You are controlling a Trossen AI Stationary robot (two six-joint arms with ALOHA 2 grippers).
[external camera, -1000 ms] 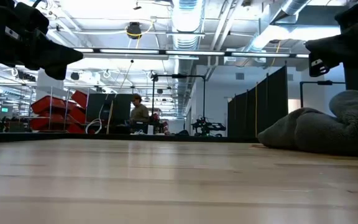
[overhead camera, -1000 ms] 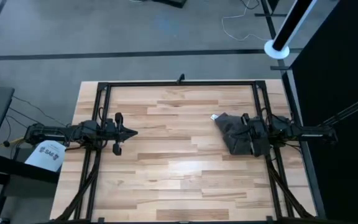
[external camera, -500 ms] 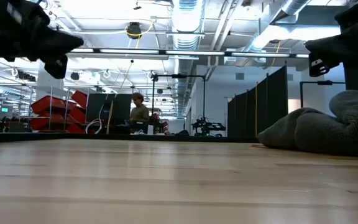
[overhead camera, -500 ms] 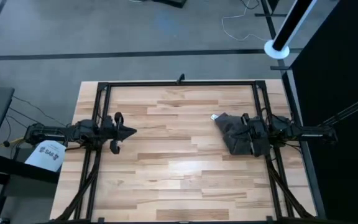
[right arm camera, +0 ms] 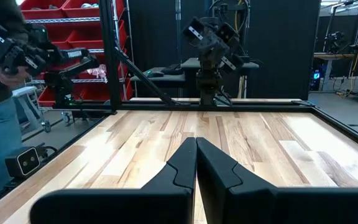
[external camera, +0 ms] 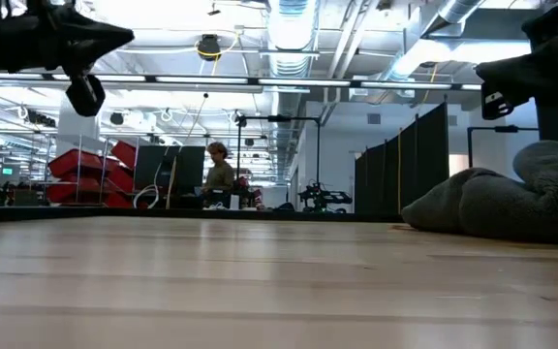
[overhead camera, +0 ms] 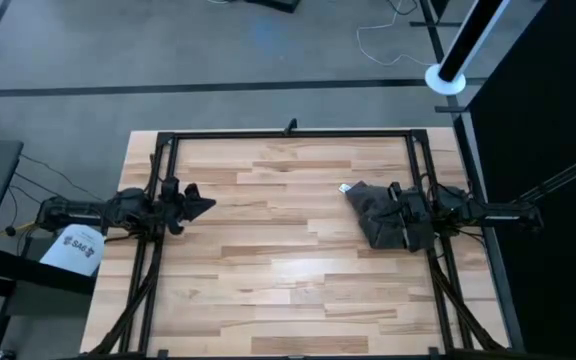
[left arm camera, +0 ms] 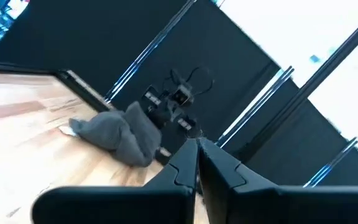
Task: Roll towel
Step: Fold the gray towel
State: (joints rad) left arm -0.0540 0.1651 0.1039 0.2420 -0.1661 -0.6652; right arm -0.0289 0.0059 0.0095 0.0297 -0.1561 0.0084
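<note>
The dark charcoal-grey terry towel [overhead camera: 383, 220] lies bunched in a rumpled heap on the right side of the pale wood-plank surface [overhead camera: 288, 260], its small white label [overhead camera: 346, 188] poking out at the corner towards the far edge. The right claw [overhead camera: 396, 214] sits over the heap's right part, its two dark fingers [right arm camera: 185, 163] pressed together with nothing between them; in the low view the towel [external camera: 511, 204] rises as a soft mound beneath that arm. The left claw [overhead camera: 206, 204] hangs above the surface's left side, well apart from the towel, its fingers [left arm camera: 188, 163] likewise closed on nothing and pointing across towards the cloth [left arm camera: 120, 132]. A person [external camera: 218, 174] stands in the room beyond the surface
</note>
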